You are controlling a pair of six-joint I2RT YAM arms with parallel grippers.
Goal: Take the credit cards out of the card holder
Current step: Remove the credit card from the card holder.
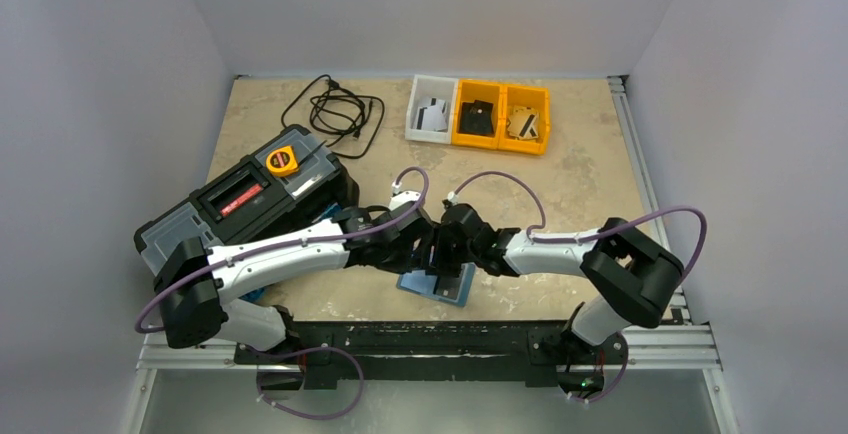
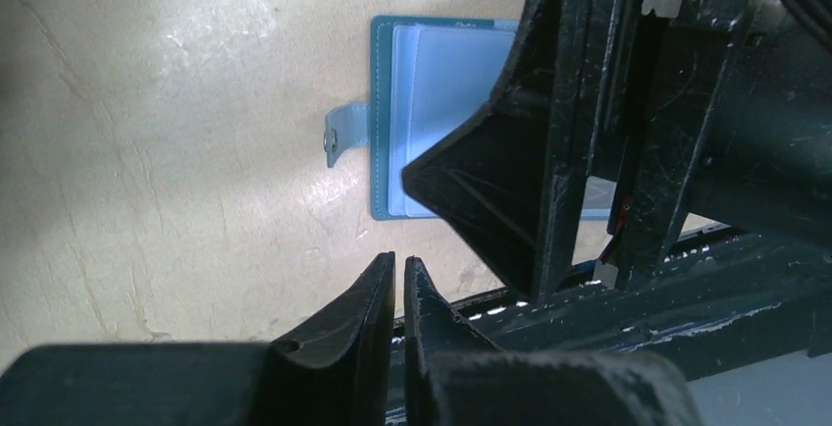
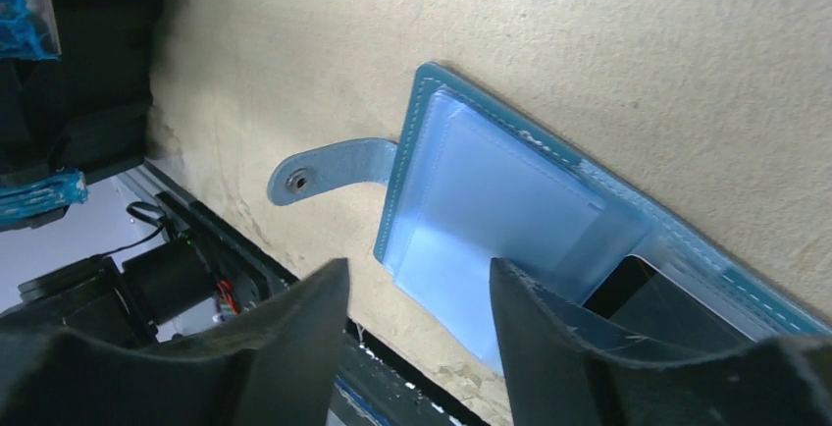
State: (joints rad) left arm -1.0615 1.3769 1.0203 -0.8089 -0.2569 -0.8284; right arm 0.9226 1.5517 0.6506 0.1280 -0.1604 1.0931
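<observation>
The card holder (image 1: pixel 440 286) lies open on the table near the front edge, lighter blue inside with clear pockets. It also shows in the left wrist view (image 2: pixel 432 82) and in the right wrist view (image 3: pixel 491 190), its snap strap (image 3: pixel 324 173) sticking out. A black credit card (image 3: pixel 633 287) sits in a pocket. My right gripper (image 3: pixel 417 279) is open just above the holder's edge, one finger over the clear pocket, the other off the holder. My left gripper (image 2: pixel 399 267) is shut and empty, just beside the holder and close to the right gripper (image 1: pixel 452 254).
Three small bins stand at the back: a white one (image 1: pixel 417 122) with a grey-white card, two yellow ones (image 1: pixel 460 126) (image 1: pixel 547 119) with a black and a tan card. A black toolbox (image 1: pixel 235 204) with a yellow tape measure (image 1: pixel 282 161) is left. A black cable (image 1: pixel 335 109) lies behind it.
</observation>
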